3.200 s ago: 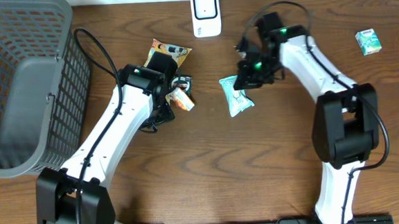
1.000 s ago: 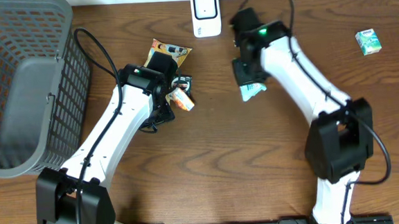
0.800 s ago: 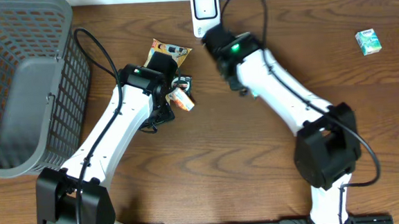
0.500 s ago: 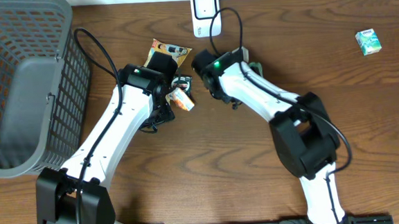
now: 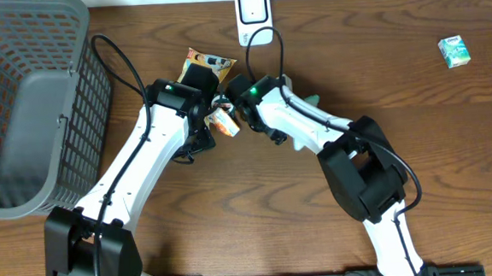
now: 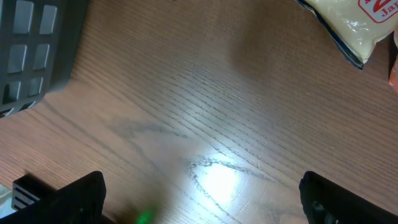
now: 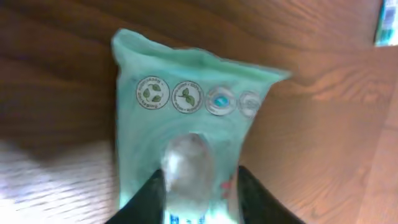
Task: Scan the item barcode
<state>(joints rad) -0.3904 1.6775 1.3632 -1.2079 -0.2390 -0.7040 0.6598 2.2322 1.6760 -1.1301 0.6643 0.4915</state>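
Note:
A teal packet (image 7: pixel 186 124) with round printed symbols fills the right wrist view over the wooden table. My right gripper (image 7: pixel 205 199) stands open, its dark fingers (image 7: pixel 155 193) parted on either side of the packet's middle. In the overhead view only a teal corner (image 5: pixel 311 101) shows beside the right arm (image 5: pixel 253 92), which reaches far to the left. The white scanner (image 5: pixel 254 16) stands at the back edge. My left gripper (image 6: pixel 202 199) is wide open over bare wood, nothing between its fingers.
A grey basket (image 5: pixel 21 100) fills the left side. A yellow snack bag (image 5: pixel 207 65) and an orange packet (image 5: pixel 224 123) lie by the left arm, close to the right arm's wrist. A small green box (image 5: pixel 454 51) sits far right.
The right arm swung left over the teal packet, from right of the scanner to beside the left arm. Its jaws have parted. The left arm has not moved.

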